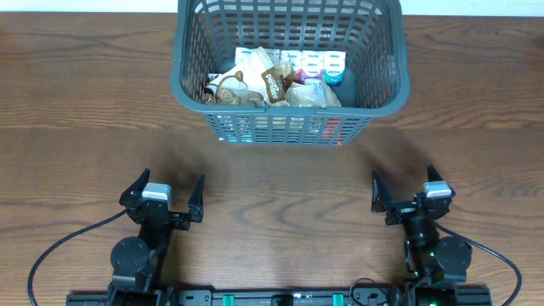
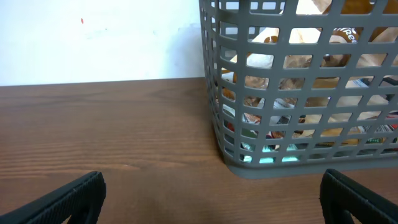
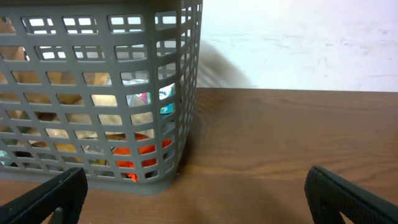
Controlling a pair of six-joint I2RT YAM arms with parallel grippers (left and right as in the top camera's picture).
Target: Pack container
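Overhead: container (image 1: 280,129) open top, packs (image 1: 272,82); wrist views: lattice sides.

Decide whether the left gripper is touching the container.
Apart. The overhead view shows bare table between the left gripper and the container.

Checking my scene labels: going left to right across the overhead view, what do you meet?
left gripper, jaws open → container, set farther back on the table → right gripper, jaws open.
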